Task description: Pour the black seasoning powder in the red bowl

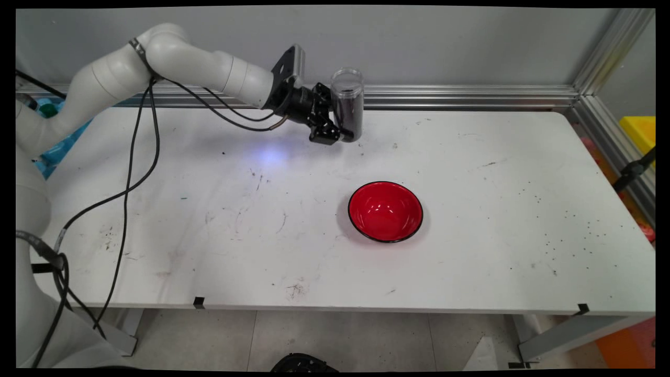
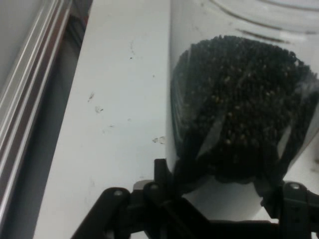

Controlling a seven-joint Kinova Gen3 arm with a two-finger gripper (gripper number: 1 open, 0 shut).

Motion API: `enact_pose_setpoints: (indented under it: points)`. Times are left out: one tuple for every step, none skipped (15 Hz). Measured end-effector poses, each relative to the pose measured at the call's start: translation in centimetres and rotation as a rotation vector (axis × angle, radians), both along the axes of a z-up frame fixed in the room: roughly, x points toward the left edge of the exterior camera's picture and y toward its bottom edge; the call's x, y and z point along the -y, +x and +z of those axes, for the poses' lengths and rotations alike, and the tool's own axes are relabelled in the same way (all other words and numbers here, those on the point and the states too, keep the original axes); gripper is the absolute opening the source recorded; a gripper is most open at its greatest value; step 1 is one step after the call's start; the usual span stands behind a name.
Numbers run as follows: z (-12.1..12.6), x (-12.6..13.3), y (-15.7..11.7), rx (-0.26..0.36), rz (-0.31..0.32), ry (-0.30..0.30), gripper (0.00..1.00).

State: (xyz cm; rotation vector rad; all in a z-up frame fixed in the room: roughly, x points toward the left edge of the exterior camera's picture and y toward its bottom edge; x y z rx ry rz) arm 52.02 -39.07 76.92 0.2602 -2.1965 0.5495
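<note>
Main view: hand gripped an upright clear jar part-filled with dark grains, above the table's far side; red bowl nearer, apart.

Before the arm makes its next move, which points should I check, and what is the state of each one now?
1. Gripper shut on the clear jar: ok.
2. Jar upright, its dark grains inside: ok.
3. Jar lifted off the white table: cannot tell.
4. Jar has no lid: cannot tell.
5. Red bowl upright, empty, apart from the jar: ok.
6. Black cables hang away from the bowl: ok.
</note>
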Motion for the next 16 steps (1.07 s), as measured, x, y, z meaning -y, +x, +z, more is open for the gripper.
enact_pose_setpoints:
  points:
    - [-0.3,-0.1,0.2,0.011,-0.016,-0.018,0.0]
    - [-0.6,0.0,0.2,0.022,-0.032,-0.035,0.0]
    - [-0.9,0.0,0.3,0.031,-0.047,-0.053,0.0]
    - [-1.1,0.0,0.4,0.038,-0.058,-0.068,0.0]
    - [-1.2,0.1,0.4,0.046,-0.07,-0.085,0.0]
    - [-1.4,0.1,0.4,0.052,-0.081,-0.101,0.0]
    - [-1.5,0.2,0.4,0.057,-0.089,-0.113,0.0]
    - [-1.5,0.2,0.3,0.059,-0.094,-0.121,0.0]
    - [-1.5,0.2,0.3,0.063,-0.101,-0.132,0.0]
    - [-1.5,0.2,0.2,0.066,-0.109,-0.145,0.0]
    - [-1.4,0.2,0.0,0.068,-0.116,-0.156,0.0]
    - [-1.3,0.2,-0.2,0.069,-0.121,-0.166,0.0]
    - [-1.2,0.2,-0.4,0.071,-0.128,-0.177,0.0]
    - [-1.0,0.1,-0.6,0.073,-0.135,-0.188,0.0]
    - [-0.9,0.1,-0.9,0.075,-0.141,-0.196,0.0]
    - [-0.8,0.0,-1.2,0.077,-0.149,-0.205,0.0]
